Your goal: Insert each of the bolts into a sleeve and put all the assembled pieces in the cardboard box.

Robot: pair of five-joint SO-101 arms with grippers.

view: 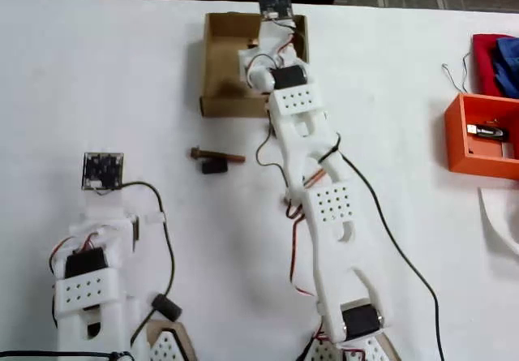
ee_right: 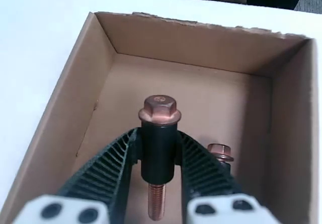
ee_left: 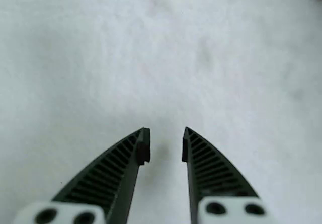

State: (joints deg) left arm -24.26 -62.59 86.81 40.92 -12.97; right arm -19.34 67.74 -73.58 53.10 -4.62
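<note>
My right gripper is shut on an assembled piece, a copper bolt standing upright in a black sleeve, held over the inside of the cardboard box. A second assembled piece lies on the box floor beside it. In the high view the right arm stretches over the cardboard box. On the table in front of the box lie a loose copper bolt and a black sleeve, touching or nearly so. My left gripper is open over bare white table, at the near left.
An orange bin holding a small dark object stands at the right edge, with red and blue cloth behind it. Cables trail from both arms across the white table.
</note>
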